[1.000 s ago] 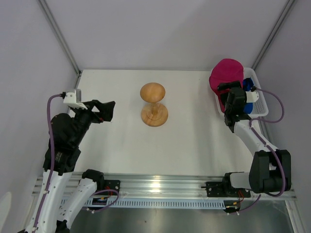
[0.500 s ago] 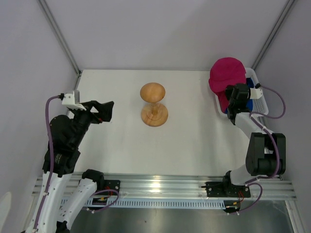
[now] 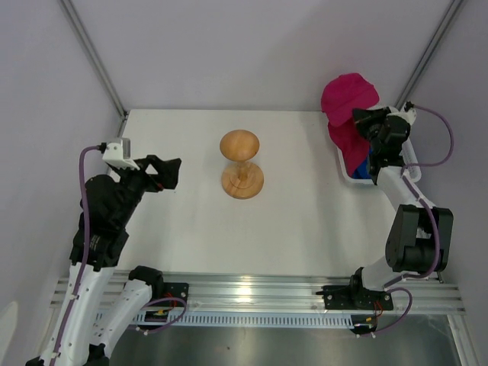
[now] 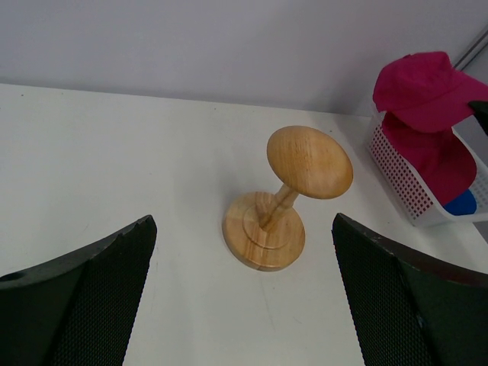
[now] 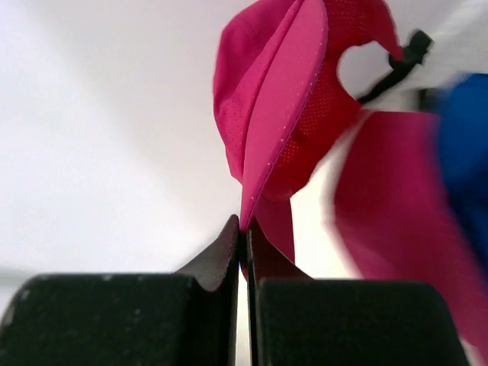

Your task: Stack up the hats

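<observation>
A magenta-pink hat (image 3: 347,93) hangs above the white mesh basket (image 3: 357,178) at the back right. My right gripper (image 3: 358,118) is shut on a thin edge of this hat (image 5: 282,114), pinched between the fingertips (image 5: 229,240). More magenta fabric (image 4: 431,152) lies in the basket below it; I cannot tell whether it belongs to the same hat. A blue hat (image 4: 463,203) shows underneath, mostly hidden. My left gripper (image 3: 171,174) hovers open at the left, facing the wooden stand (image 4: 309,162), nothing between its fingers (image 4: 107,282).
The round-topped wooden stand (image 3: 241,164) is upright in the middle of the white table. The basket (image 4: 404,179) sits against the right wall. Grey walls close the table on three sides.
My right gripper has shut on the magenta hat and raised it up out of the basket toward the back. The left arm has barely moved.
</observation>
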`<state>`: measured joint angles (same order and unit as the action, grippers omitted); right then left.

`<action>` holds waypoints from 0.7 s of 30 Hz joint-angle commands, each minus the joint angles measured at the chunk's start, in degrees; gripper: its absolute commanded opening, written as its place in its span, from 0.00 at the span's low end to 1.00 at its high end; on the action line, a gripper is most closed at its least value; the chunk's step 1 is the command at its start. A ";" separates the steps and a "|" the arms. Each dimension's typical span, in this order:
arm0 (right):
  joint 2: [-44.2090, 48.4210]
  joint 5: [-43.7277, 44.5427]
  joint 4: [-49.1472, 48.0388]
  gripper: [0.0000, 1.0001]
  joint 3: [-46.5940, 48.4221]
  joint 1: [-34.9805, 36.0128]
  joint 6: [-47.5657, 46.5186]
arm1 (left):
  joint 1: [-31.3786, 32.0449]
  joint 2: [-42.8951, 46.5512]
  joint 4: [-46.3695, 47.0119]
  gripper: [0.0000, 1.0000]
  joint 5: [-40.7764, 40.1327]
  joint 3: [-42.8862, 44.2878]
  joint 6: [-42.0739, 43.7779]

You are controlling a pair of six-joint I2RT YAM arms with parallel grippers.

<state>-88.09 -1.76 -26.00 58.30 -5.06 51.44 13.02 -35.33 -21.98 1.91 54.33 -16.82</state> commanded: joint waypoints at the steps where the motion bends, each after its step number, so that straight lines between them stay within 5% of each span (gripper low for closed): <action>1: 1.44 -18.49 -9.33 0.00 8.48 0.49 -0.39 | 0.26 -0.79 0.97 0.99 1.34 0.26 1.35; 9: 4.86 -20.92 -4.33 0.00 16.93 16.56 -1.95 | 0.26 -0.26 0.88 0.99 0.02 0.34 1.70; 21: 8.03 -33.04 -10.93 0.00 6.30 28.87 6.74 | 0.26 1.49 0.71 0.99 -3.74 0.26 1.61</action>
<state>-80.38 -31.00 -33.08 65.45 21.74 55.27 13.02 -34.50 -22.02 1.10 54.33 -16.38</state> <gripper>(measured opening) 0.020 0.994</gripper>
